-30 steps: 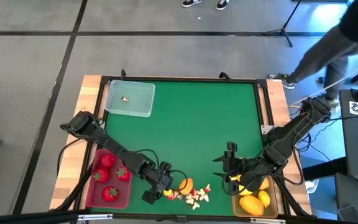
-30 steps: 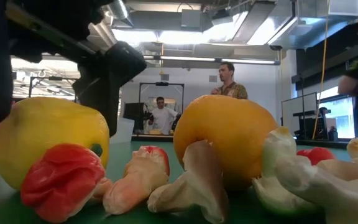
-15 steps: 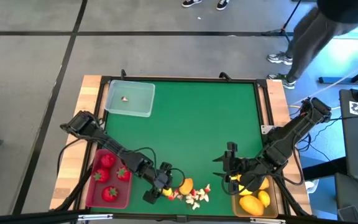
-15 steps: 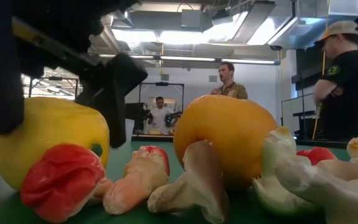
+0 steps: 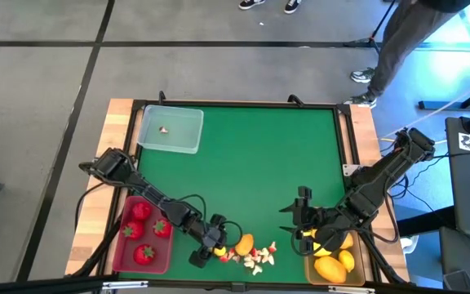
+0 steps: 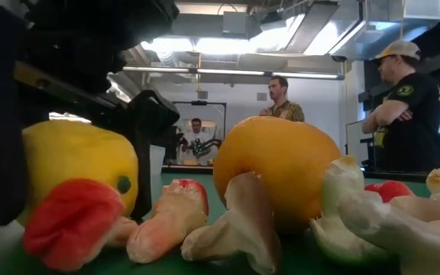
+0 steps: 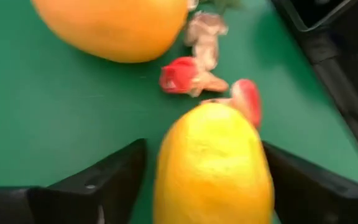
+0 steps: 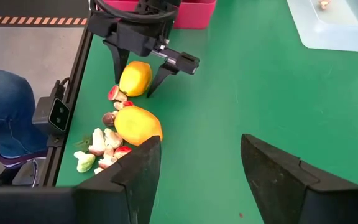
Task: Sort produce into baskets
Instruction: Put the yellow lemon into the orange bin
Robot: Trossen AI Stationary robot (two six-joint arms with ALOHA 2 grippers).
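Two arms work the near edge of the green table (image 5: 251,163). The left gripper (image 8: 138,59) straddles the yellow lemon (image 7: 213,165) — one finger on either side, jaws wide about it; whether the pads touch it I cannot tell. The lemon sits on the table just beside the orange lemon (image 8: 138,124), with a heap of small white-and-red bits (image 8: 101,149) around them. The pink tray (image 5: 145,237), by the left arm, holds strawberries (image 5: 142,211). The right gripper (image 5: 302,220) hangs at the inner edge of the tan tray (image 5: 364,274), jaws open and empty; more lemons (image 5: 330,265) lie in that tray. The clear tray (image 5: 170,129) stands at the far left corner with one tiny bit inside.
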